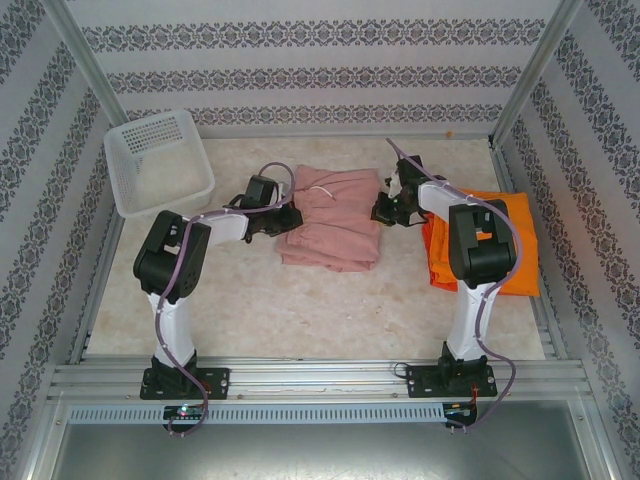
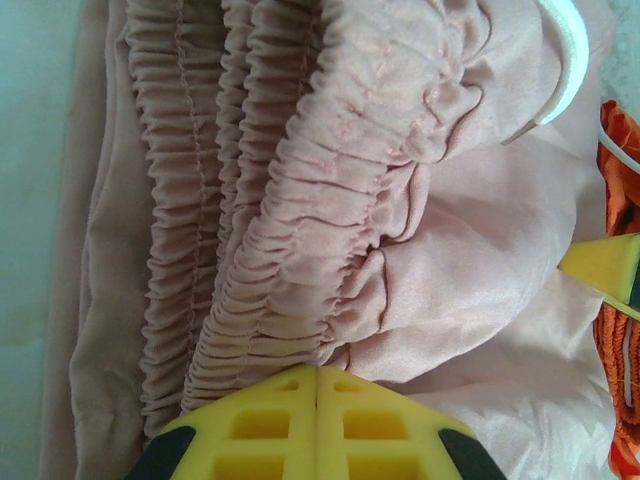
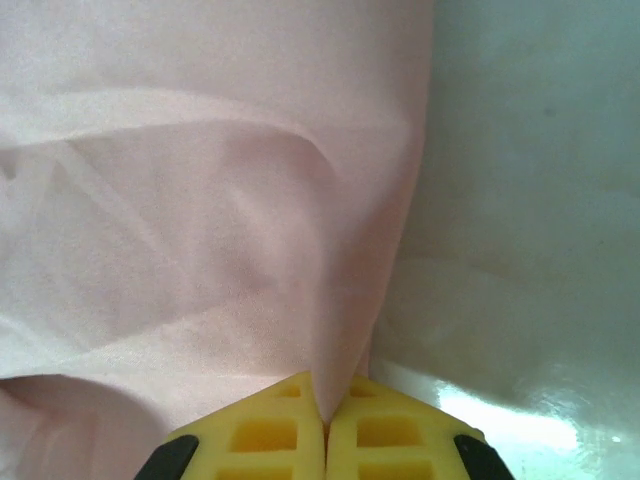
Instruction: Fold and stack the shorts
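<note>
The dusty pink shorts (image 1: pixel 330 215) lie partly folded mid-table. Their gathered waistband (image 2: pixel 300 200) and white drawstring (image 2: pixel 570 60) show in the left wrist view. My left gripper (image 1: pixel 283 216) is at their left edge, its jaws shut on the waistband's end (image 2: pixel 318 372). At the right edge my right gripper (image 1: pixel 386 210) is shut with a fold of the pink cloth (image 3: pixel 200 220) pinched between its tips (image 3: pixel 325 388). The bright orange shorts (image 1: pixel 518 245) lie flat at the right under the right arm. A redder orange layer (image 1: pixel 436 258) shows at their left edge.
A white mesh basket (image 1: pixel 128 175) stands at the back left corner. Patterned walls and metal posts close in the table on three sides. The orange cloth (image 2: pixel 615 340) lies close beside the pink shorts.
</note>
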Available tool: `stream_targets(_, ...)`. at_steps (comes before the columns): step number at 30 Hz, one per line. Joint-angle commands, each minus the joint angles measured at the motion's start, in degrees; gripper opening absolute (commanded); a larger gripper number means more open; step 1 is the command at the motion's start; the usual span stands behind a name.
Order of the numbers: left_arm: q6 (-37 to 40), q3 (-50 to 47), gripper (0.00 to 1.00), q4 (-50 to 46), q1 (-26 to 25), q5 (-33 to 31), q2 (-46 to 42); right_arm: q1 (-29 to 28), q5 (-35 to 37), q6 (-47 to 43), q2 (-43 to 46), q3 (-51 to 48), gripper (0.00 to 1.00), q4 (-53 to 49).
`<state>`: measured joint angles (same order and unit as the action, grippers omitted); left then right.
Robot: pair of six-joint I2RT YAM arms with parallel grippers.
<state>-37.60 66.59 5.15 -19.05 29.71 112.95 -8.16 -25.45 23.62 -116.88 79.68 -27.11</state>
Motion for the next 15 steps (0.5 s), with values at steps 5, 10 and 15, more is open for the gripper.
stream_targets(5, 1.3, -2.1, 0.30, -0.2, 0.6, -1.3, -9.2, -2.4, 15.2, -8.5, 9.6, 3.8, 0.00, -12.1)
stream_targets(10, 2.1, -3.1, 0.57, 0.0, 0.7, -1.8, -12.9, -3.2, 27.3, -16.7, 14.4, 9.8, 0.00, -25.9)
stream_targets(15, 1.8, -4.1, 0.69, 1.2, 0.8, -1.8, -14.3, -3.0, 38.5, -22.6, 18.1, 14.4, 0.00, -34.9)
